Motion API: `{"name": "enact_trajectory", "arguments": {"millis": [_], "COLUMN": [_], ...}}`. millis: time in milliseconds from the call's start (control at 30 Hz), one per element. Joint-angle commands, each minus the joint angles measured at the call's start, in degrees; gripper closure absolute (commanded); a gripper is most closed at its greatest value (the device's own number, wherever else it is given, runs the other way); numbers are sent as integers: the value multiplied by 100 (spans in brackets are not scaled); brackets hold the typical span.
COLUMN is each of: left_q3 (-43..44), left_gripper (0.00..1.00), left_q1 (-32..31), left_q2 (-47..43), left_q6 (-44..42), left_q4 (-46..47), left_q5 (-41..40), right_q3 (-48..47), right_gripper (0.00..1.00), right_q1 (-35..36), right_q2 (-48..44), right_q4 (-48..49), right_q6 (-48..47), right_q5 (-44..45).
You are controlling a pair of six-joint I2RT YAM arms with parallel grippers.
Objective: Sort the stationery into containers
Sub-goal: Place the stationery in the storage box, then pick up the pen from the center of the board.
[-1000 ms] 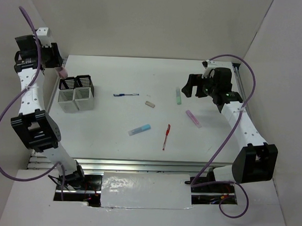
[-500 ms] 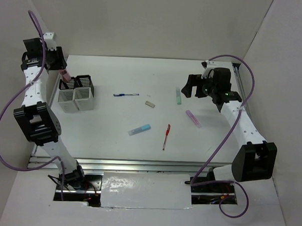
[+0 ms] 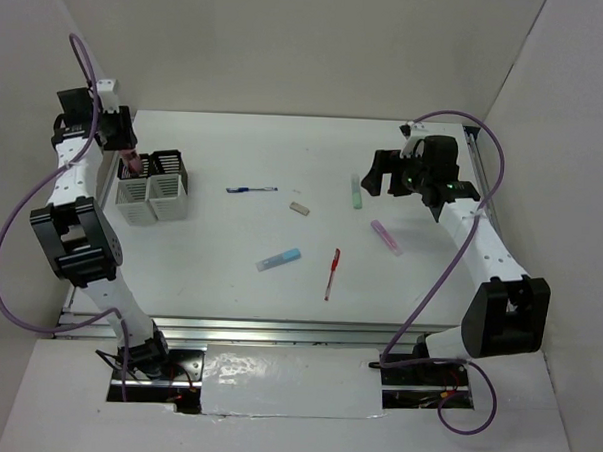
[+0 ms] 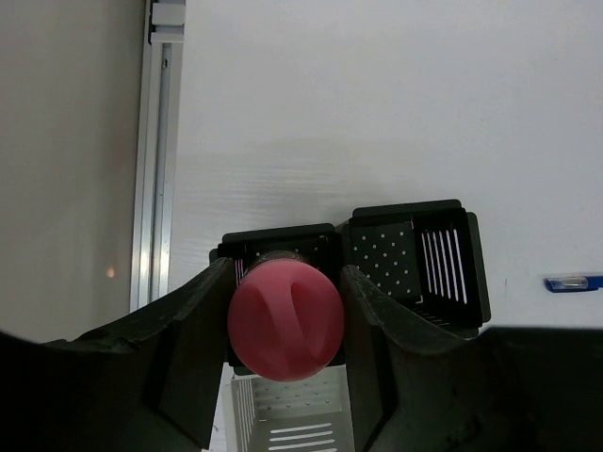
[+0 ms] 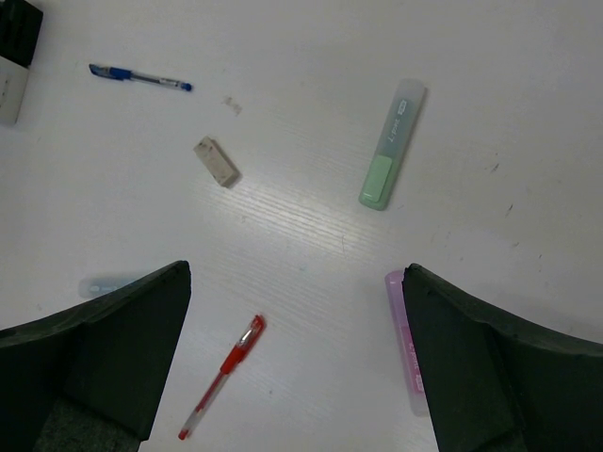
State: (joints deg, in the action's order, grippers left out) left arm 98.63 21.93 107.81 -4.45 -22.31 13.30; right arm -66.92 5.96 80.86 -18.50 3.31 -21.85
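Observation:
My left gripper (image 3: pixel 126 150) is shut on a pink cylinder (image 3: pixel 131 163), held upright over the left black bin. In the left wrist view the cylinder's round end (image 4: pixel 285 320) sits between the fingers, above a bin (image 4: pixel 415 252). My right gripper (image 3: pixel 380 175) is open and empty, hovering over the table (image 5: pixel 297 358). Below it lie a pale-green marker (image 5: pixel 392 143), a lilac marker (image 5: pixel 405 350), a red pen (image 5: pixel 223 376), a beige eraser (image 5: pixel 216 161), a blue pen (image 5: pixel 139 77) and a light-blue marker (image 5: pixel 108 283).
In the top view the blue pen (image 3: pixel 251 190), eraser (image 3: pixel 299 208), light-blue marker (image 3: pixel 278 259) and red pen (image 3: pixel 331 273) lie mid-table. White walls enclose the table on three sides. A metal rail (image 4: pixel 155 141) runs along the left edge.
My left gripper has moved down with the pink cylinder, closer to the bins. The right arm has barely moved.

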Motion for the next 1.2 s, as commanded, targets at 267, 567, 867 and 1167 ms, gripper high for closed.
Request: {"name": "enact_trajectory", "arguments": {"millis": [267, 567, 867, 1167], "left_q3": [-564, -722, -529, -836], "left_gripper": [75, 53, 15, 11], "left_q1": [-40, -128, -137, -163], "left_q2": [117, 258, 188, -935], "left_q6": [40, -47, 49, 146], "left_q4": [824, 921, 693, 1209], "left_q5": [68, -108, -73, 524], "right_q3": [-304, -366, -384, -428], "right_gripper": [1, 1, 1, 0], "right_q1": [37, 37, 55, 64], "right_q2": [105, 114, 97, 18], "right_q4": [31, -57, -136, -329], "right_q6": [-59, -138, -129, -269], "right_q5": [-39, -48, -83, -126]}}
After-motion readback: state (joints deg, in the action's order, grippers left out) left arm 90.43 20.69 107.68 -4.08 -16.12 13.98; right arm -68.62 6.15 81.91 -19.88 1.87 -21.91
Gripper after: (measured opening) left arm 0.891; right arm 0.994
